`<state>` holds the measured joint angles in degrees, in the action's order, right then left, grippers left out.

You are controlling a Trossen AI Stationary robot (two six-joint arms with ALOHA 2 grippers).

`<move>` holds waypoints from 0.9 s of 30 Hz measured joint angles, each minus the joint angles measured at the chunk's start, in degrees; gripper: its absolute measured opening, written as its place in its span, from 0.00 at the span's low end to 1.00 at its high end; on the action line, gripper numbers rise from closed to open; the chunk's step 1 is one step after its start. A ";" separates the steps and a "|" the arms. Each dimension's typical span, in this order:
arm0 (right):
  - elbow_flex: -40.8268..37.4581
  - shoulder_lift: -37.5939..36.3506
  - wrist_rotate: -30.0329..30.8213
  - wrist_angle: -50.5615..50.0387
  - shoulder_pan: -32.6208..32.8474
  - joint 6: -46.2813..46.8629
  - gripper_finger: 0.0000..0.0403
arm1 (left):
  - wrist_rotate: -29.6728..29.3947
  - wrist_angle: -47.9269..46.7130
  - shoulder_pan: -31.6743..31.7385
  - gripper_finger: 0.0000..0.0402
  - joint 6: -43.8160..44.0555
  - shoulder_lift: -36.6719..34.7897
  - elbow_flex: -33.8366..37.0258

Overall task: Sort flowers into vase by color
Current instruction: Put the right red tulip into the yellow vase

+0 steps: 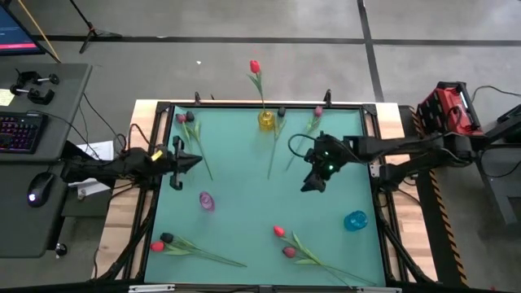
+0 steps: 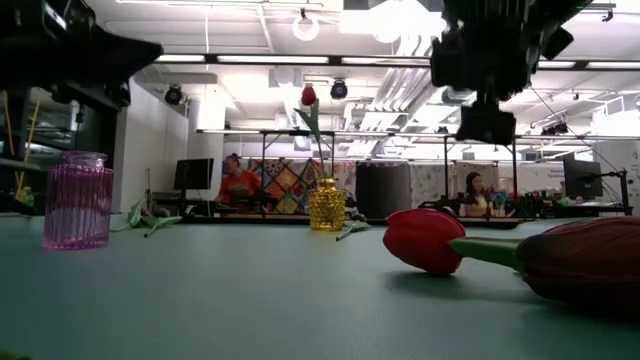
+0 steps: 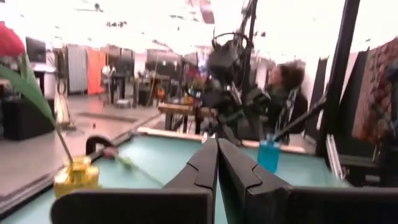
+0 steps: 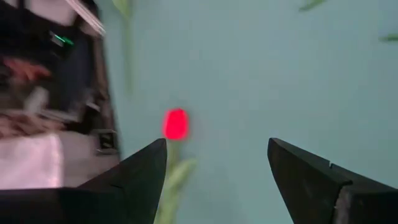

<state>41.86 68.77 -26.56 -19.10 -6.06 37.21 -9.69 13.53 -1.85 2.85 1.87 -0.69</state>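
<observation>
A yellow vase (image 1: 266,120) (image 2: 326,205) stands near the far edge with one red tulip (image 1: 255,67) upright in it. A pink vase (image 1: 207,200) (image 2: 77,200) and a blue vase (image 1: 355,220) stand with nothing in them. Tulips lie flat on the table: red (image 1: 279,232) (image 2: 423,240) and crimson (image 1: 289,251) near the front, a red and dark pair (image 1: 161,242) front left, others (image 1: 189,122) (image 1: 281,114) (image 1: 317,111) at the far edge. My right gripper (image 1: 312,185) (image 4: 217,144) hovers open above mid-table, with a red tulip head (image 4: 175,123) beyond its fingers. My left gripper (image 1: 191,160) (image 3: 217,146) is shut at the table's left side.
A black frame (image 1: 244,104) runs around the teal table top. A desk with a keyboard (image 1: 20,130) and a mouse stands left of the table, and a red case (image 1: 448,106) lies to the right. People sit in the room behind (image 2: 238,180).
</observation>
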 joint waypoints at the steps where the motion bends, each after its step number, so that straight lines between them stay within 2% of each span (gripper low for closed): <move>1: -0.56 -0.62 0.56 2.21 0.71 2.06 0.66 | -0.06 1.92 0.00 0.00 -0.10 0.00 0.00; 4: -0.67 -1.77 3.85 5.03 2.03 5.67 0.65 | -5.34 12.40 0.42 0.00 -1.15 0.43 0.00; 6: -0.20 -1.87 6.29 5.13 2.64 6.45 0.65 | -11.55 18.61 1.02 0.00 6.43 1.06 -0.62; 7: 0.20 -1.87 7.17 5.18 2.83 6.41 0.65 | -14.20 19.54 1.44 0.00 10.96 1.69 -1.72; 9: 0.55 -2.01 8.85 6.08 2.90 6.32 0.65 | -15.01 15.91 2.26 0.00 16.76 3.98 -5.13; 12: 0.57 -2.01 11.82 7.36 2.63 5.81 0.65 | -7.15 2.24 2.86 0.00 20.90 11.30 -14.07; 17: 0.59 -2.01 13.34 8.30 0.27 2.63 0.65 | 11.14 -31.11 2.66 0.01 23.09 27.99 -32.33; 19: 0.59 -2.01 13.36 8.28 -0.75 2.35 0.65 | 17.40 -41.68 1.67 0.01 23.78 33.85 -37.67; 21: 0.59 -2.01 13.30 8.24 -1.52 2.21 0.65 | 22.54 -47.45 -0.29 0.02 25.44 38.60 -40.90; 23: 0.59 -2.01 12.73 8.24 -2.00 2.21 0.65 | 26.11 -48.26 -3.04 0.03 26.74 41.98 -42.30; 27: 0.59 -1.99 5.00 7.87 -1.24 3.75 0.65 | 27.39 -47.34 -9.48 0.03 27.05 46.27 -42.53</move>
<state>42.46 66.78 -21.56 -11.22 -7.30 40.95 17.69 -33.81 -11.33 29.90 48.14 -43.22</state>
